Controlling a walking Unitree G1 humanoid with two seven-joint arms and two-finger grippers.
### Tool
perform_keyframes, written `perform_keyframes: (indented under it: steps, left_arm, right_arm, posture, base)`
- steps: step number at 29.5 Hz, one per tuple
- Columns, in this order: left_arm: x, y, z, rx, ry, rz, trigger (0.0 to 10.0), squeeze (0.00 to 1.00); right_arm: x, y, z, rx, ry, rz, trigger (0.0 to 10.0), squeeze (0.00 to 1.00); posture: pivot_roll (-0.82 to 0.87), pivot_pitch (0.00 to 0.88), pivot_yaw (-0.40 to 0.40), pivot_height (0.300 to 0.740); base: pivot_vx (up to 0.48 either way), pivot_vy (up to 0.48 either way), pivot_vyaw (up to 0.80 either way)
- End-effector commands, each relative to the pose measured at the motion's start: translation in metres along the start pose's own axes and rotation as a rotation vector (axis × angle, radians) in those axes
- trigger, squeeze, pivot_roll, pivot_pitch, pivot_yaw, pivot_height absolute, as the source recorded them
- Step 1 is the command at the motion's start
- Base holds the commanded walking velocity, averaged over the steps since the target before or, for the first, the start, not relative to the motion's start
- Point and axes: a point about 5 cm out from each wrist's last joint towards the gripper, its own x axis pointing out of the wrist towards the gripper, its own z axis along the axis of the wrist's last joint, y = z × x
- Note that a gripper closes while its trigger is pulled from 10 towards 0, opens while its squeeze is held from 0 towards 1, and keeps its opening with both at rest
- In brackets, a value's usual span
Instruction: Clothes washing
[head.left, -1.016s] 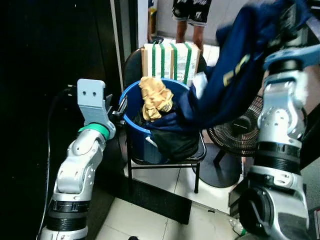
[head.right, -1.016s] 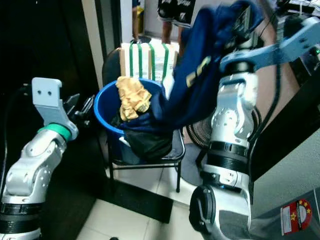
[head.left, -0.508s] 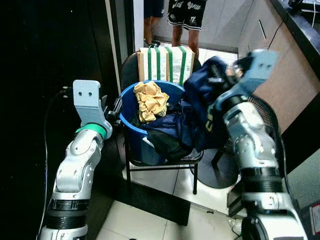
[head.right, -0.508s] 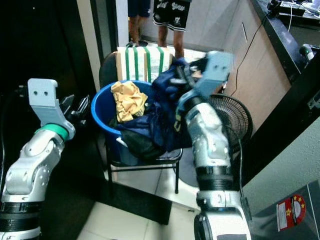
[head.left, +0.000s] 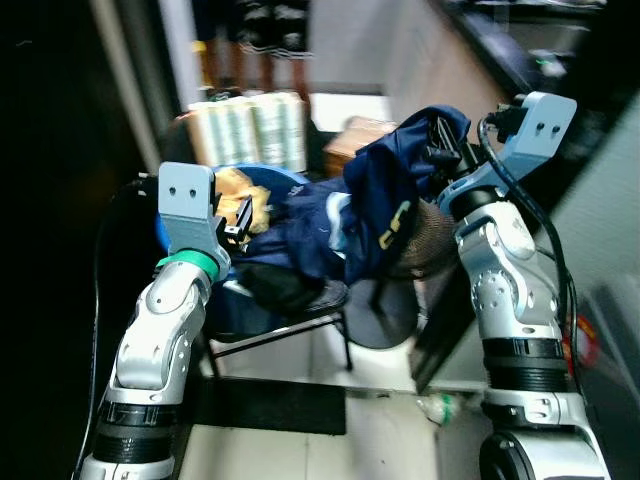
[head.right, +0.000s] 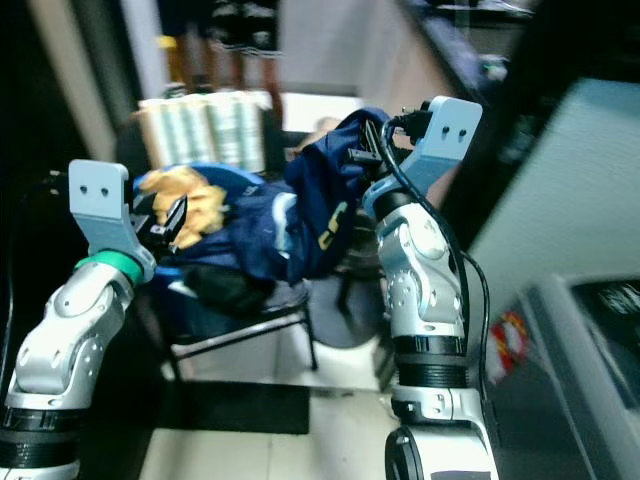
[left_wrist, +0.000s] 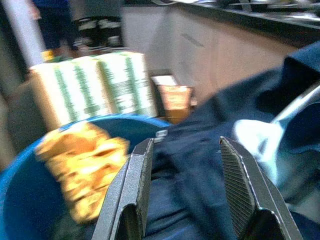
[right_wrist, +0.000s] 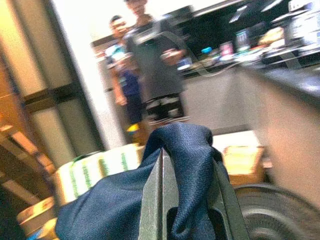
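R gripper (right_wrist: 185, 200) clamped on navy garment (head.left: 390, 200), raised, tail draped into blue bucket (left_wrist: 20, 200) | L gripper (left_wrist: 187, 185) held apart, empty, above bucket | cloth judged soft, light, floppy; bunched fold best gripped.

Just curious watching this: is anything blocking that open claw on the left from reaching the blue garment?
Nothing visible does. The left claw hangs open right over the navy garment, beside the yellow cloth in the blue bucket. The right claw already grips the garment's other end.
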Motion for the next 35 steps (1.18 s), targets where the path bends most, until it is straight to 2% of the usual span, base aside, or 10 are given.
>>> perform_keyframes:
  steps: [1,18,23,26,35]
  left_arm:
    - [-0.003,0.0,0.0,0.015,-0.004,-0.005,10.0,0.0]
    - [-0.004,-0.003,0.001,0.04,-0.003,-0.043,10.0,0.0]
    - [-0.004,-0.004,0.003,0.032,-0.011,-0.047,10.0,0.0]
    - [-0.003,-0.003,0.004,0.018,-0.012,-0.041,10.0,0.0]
    - [-0.004,-0.003,0.007,0.008,-0.02,-0.034,10.0,0.0]
  right_arm:
    - [0.002,0.001,0.01,0.002,-0.051,-0.008,10.0,0.0]
    - [0.003,-0.004,0.012,0.017,-0.061,-0.032,10.0,0.0]
    - [0.005,-0.001,0.022,0.034,-0.095,-0.024,10.0,0.0]
    - [0.01,0.008,0.033,0.043,-0.132,0.002,10.0,0.0]
    - [0.013,0.016,0.035,0.029,-0.138,0.026,10.0,0.0]
  posture:
    - [0.12,0.014,0.042,0.74]
    - [0.13,0.002,0.049,0.74]
    - [0.13,0.0,0.05,0.74]
    - [0.13,0.0,0.051,0.74]
    - [0.13,0.0,0.039,0.74]
  base:
    - [0.0,0.0,-0.8]
    - [0.0,0.0,-0.8]
    - [0.0,0.0,-0.8]
    - [0.0,0.0,-0.8]
    - [0.0,0.0,-0.8]
